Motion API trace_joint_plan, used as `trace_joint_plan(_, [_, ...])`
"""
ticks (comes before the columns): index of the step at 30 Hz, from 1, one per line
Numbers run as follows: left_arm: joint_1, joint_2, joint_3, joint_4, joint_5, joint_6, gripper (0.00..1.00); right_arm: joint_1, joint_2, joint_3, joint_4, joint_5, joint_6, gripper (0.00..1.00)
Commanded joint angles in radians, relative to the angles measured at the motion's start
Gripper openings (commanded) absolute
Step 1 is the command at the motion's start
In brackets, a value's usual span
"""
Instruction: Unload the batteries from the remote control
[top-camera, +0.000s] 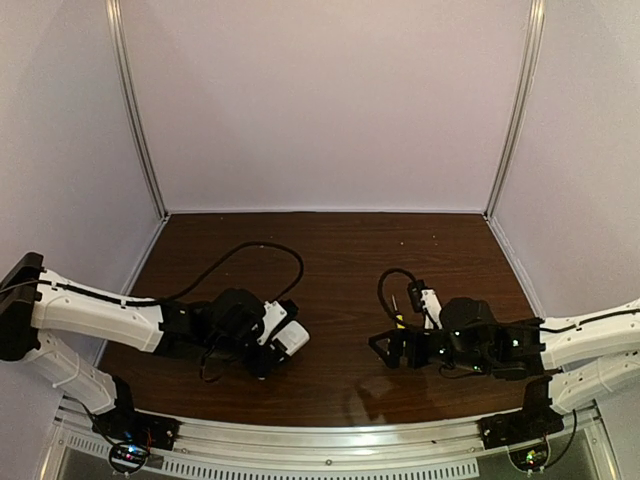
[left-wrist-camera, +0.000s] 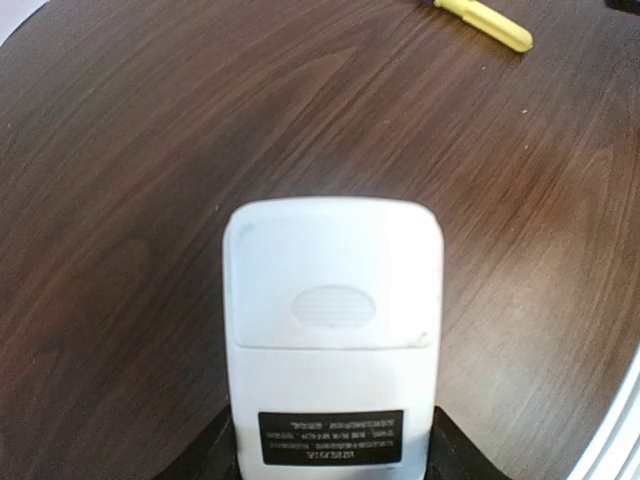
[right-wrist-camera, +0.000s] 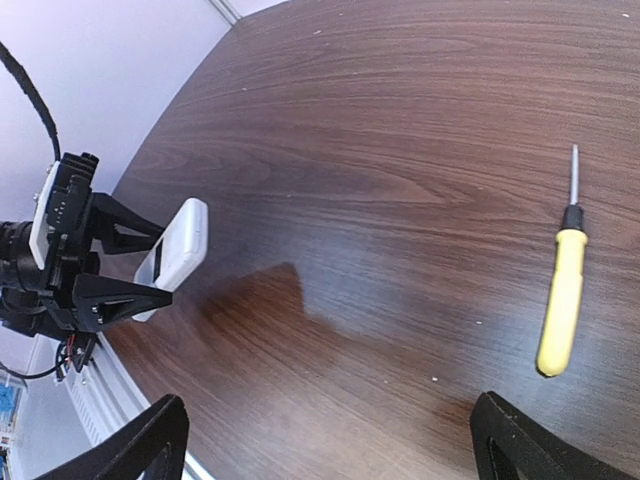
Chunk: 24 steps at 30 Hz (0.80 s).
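My left gripper (left-wrist-camera: 333, 455) is shut on the white remote control (left-wrist-camera: 332, 330), one finger on each long side, holding it just above the table. The remote's back faces the left wrist camera, with its ribbed battery cover (left-wrist-camera: 332, 290) closed and a black label (left-wrist-camera: 330, 437) below it. The batteries are hidden. From above, the remote (top-camera: 291, 338) sticks out of the left gripper (top-camera: 268, 345) towards the middle. My right gripper (top-camera: 385, 350) stands open and empty, and in its own view the gripper (right-wrist-camera: 335, 445) hangs over bare wood, apart from the remote (right-wrist-camera: 176, 255) and the screwdriver.
A yellow-handled screwdriver (right-wrist-camera: 560, 295) lies on the brown table (top-camera: 330, 250) by the right gripper; the left wrist view shows the screwdriver (left-wrist-camera: 488, 22) at its top edge. Black cables (top-camera: 262, 250) loop over the table behind both arms. Pale walls enclose three sides.
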Motion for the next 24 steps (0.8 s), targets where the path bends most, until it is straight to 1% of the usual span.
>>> trace_joint_plan(1, [-0.006,0.011,0.061,0.08,0.067,0.137,0.06,0.004,0.077,0.025,0.155,-0.141,-0.031,1.0])
trace_joint_plan(3, [-0.005,0.011,0.061,0.099,0.076,0.167,0.03,0.001,0.123,0.044,0.186,-0.18,-0.029,1.0])
trace_joint_plan(7, [-0.006,0.01,0.047,0.191,0.198,0.239,0.02,-0.017,0.228,0.109,0.243,-0.291,-0.022,1.0])
trace_joint_plan(11, [-0.006,0.044,0.062,0.215,0.258,0.28,0.01,-0.045,0.303,0.158,0.286,-0.394,-0.015,1.0])
trace_joint_plan(19, [-0.006,0.076,0.088,0.234,0.317,0.336,0.01,-0.127,0.332,0.126,0.411,-0.508,0.066,0.98])
trace_joint_plan(24, [-0.005,0.076,0.093,0.246,0.359,0.384,0.01,-0.143,0.366,0.112,0.466,-0.571,0.087,0.95])
